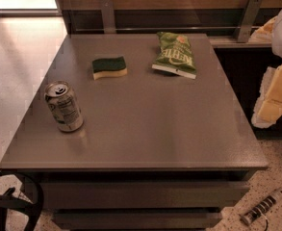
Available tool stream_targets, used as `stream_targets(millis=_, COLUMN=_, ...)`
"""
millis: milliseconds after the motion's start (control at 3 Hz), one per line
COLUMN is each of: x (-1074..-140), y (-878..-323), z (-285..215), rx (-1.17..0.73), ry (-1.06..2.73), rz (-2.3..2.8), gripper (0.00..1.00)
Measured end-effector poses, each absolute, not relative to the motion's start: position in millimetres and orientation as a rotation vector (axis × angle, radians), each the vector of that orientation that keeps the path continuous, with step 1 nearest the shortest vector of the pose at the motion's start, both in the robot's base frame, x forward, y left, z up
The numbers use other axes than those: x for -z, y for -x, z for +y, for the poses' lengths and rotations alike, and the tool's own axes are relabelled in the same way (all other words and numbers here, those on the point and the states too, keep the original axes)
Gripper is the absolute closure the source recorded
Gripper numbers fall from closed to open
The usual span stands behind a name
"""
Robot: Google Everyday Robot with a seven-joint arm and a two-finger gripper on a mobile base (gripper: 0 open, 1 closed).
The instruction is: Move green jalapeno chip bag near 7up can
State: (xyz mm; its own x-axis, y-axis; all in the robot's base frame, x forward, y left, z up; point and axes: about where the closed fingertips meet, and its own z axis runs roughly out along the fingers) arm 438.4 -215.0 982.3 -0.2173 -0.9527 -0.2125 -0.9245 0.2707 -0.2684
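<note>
The green jalapeno chip bag (175, 55) lies flat at the back of the grey table (150, 124), right of centre, with its pale seam toward the front. The 7up can (63, 106) stands upright near the table's front left edge, pull-tab top showing. My gripper (271, 96) hangs at the right edge of the view, beyond the table's right side and well to the right of the bag. It touches neither the bag nor the can.
A yellow sponge with a dark green top (109, 67) lies between the can and the bag, toward the back left. A wall rail with metal brackets (249, 18) runs behind the table. A power strip (264, 207) lies on the floor at the front right.
</note>
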Motion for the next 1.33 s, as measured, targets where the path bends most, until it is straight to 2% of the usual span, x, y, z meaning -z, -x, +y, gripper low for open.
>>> stream_targets(millis=667, x=-983, y=-461, z=-219, rx=0.180, ry=1.672, rz=2.263, gripper=0.00)
stream_targets(millis=1333, x=-984, y=-564, z=-248, rx=0.310, ry=1.366, rz=2.268, gripper=0.00)
